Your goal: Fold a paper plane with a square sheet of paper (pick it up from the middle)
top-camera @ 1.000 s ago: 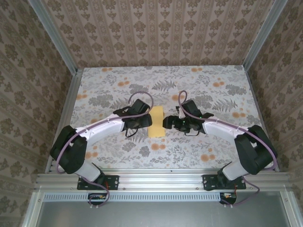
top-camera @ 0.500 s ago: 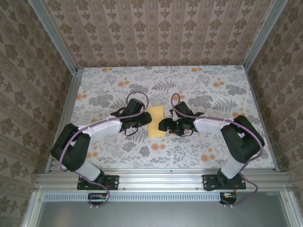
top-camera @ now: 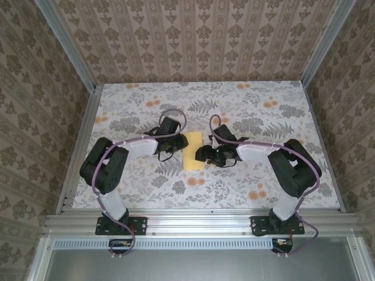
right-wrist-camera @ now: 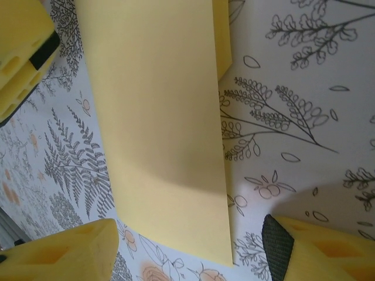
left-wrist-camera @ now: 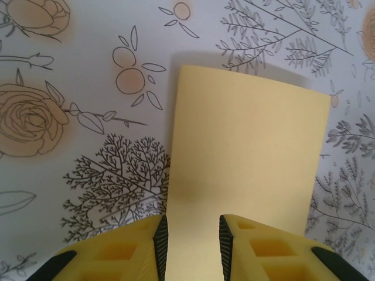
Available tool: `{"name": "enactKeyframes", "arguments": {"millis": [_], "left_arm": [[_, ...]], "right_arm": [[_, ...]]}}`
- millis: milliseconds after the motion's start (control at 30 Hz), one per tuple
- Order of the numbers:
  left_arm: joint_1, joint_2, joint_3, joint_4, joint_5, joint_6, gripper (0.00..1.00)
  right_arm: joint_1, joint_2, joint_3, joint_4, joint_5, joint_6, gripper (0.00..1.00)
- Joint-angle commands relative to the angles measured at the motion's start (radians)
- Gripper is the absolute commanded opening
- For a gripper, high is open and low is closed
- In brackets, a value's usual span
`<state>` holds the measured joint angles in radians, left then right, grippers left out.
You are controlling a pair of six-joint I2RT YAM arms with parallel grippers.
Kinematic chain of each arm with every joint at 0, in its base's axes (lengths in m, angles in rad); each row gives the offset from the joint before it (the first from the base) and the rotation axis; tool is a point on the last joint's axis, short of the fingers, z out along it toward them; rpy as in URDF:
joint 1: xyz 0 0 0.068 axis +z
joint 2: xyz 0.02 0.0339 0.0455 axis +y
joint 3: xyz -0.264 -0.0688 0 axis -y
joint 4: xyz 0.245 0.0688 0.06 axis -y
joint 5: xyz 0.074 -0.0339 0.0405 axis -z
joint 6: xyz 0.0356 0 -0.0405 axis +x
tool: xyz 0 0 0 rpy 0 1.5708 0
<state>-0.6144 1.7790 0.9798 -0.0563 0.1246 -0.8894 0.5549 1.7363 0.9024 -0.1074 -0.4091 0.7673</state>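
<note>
The yellow sheet of paper (top-camera: 193, 151) lies flat on the flowered table as a narrow rectangle, two layers showing at one edge (right-wrist-camera: 220, 35). A paper plane is not in view. My left gripper (top-camera: 179, 148) sits low at the sheet's left side. Its fingers (left-wrist-camera: 160, 246) stand a narrow gap apart over the paper's edge (left-wrist-camera: 246, 152), gripping nothing. My right gripper (top-camera: 204, 155) is at the sheet's right side. It is open wide (right-wrist-camera: 187, 252), straddling the paper's corner (right-wrist-camera: 158, 117).
The table top (top-camera: 263, 181) carries printed orange flowers and grey leaves. Patterned walls with metal rails (top-camera: 88, 123) close in the left, right and back. The left gripper's yellow finger (right-wrist-camera: 23, 41) shows past the paper in the right wrist view.
Both grippers have closed in on the sheet and dropped lower, their elbows swinging toward the table's middle. Both jaw gaps have narrowed, the left more. The paper has stayed in place.
</note>
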Motion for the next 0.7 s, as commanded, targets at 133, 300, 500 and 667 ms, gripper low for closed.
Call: {"name": "enactKeyframes", "arguments": {"millis": [133, 300, 500, 667], "left_arm": [[0.005, 0.052, 0.044, -0.008, 0.009, 0.008, 0.3], [0.005, 0.068, 0.068, -0.087, -0.031, 0.001, 0.26], [0.005, 0.092, 0.083, -0.153, -0.057, -0.01, 0.23], [0.005, 0.112, 0.094, -0.185, -0.069, -0.016, 0.22]], "right_arm": [[0.003, 0.034, 0.044, -0.009, -0.042, 0.019, 0.68], [0.003, 0.045, 0.056, -0.024, -0.048, 0.017, 0.68], [0.003, 0.062, 0.07, -0.039, -0.072, 0.023, 0.67], [0.004, 0.058, 0.072, -0.054, -0.092, 0.035, 0.66]]}}
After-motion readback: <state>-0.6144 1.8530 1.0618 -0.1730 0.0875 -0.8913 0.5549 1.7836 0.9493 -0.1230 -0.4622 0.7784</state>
